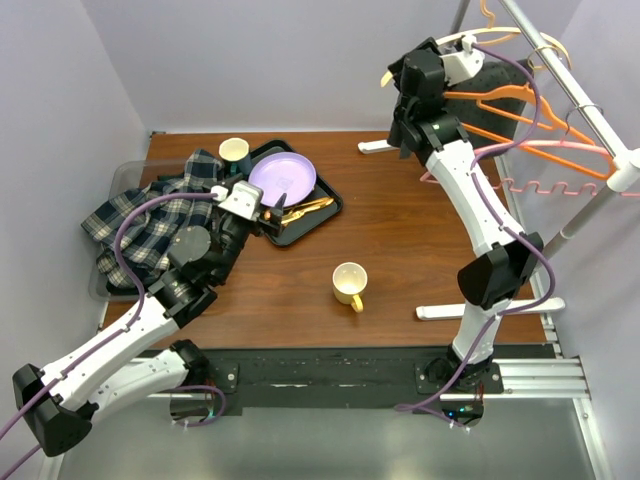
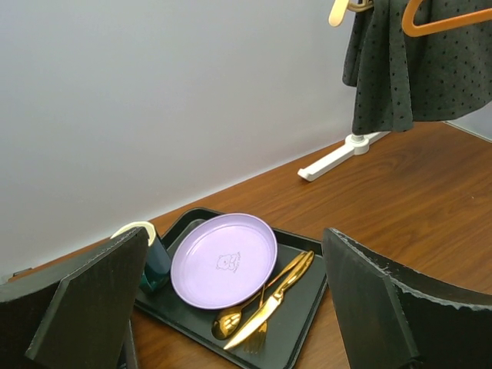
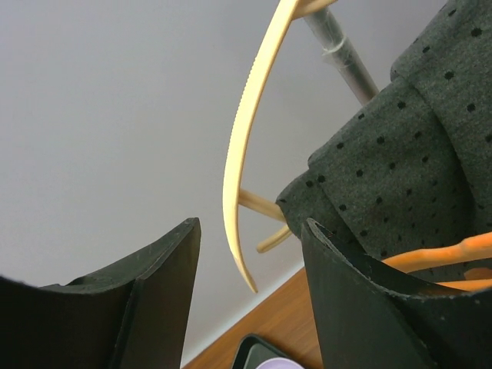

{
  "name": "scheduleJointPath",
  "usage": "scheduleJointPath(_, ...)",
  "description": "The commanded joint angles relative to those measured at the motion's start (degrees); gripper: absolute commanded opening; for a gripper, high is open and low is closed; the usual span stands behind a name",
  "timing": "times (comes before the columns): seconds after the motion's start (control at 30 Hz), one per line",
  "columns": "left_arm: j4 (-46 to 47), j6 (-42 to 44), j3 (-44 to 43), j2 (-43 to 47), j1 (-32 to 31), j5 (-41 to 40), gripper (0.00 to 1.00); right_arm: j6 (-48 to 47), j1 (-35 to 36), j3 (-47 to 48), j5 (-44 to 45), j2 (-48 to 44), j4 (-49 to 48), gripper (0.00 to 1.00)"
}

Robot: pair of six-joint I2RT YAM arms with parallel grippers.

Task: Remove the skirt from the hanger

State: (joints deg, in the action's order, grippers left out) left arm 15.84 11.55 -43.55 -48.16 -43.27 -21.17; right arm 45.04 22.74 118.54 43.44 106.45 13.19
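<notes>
One dotted skirt [image 3: 400,154] beside cream hanger [image 3: 234,154]

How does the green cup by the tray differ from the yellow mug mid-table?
Colour: green cup dark outside, pale inside; yellow mug pale yellow all over. Place: green cup at the black tray's far-left corner; yellow mug alone on the table. Handle: yellow mug's points toward the near edge; green cup's is teal. Both upright.

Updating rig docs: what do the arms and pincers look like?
The left arm and right arm have white links, black joint housings and a purple cable looped alongside. The left pincer and right pincer have broad, flat matte-black fingers with rough edges.
</notes>
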Motion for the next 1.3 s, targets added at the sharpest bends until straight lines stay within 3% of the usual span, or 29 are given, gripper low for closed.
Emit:
scheduleJointPath(0.0,3.06,-0.39,-0.13,0.35,-0.24,1.3,1.0,1.9,-0.68,4.5,4.72,0.42,-3.87,0.58)
scheduleJointPath(0.6,2.45,-0.48,-0.4,0.52,-0.33,4.38,1.0,3.57,-3.93,8.37,4.81,5.87,-6.33,0.55)
scheduleJointPath(1.1,2.27,-0.39,-0.31,0.17,-0.33,4.91,1.0,-3.11,-4.9,-0.33,0.33,2.71,-23.03,0.19)
scheduleJointPath(1.27,2.27,-0.3,-0.31,0.35,-0.24,5.0,1.0,-4.6,-4.9,-0.41,-0.28,2.27,-24.7,0.0)
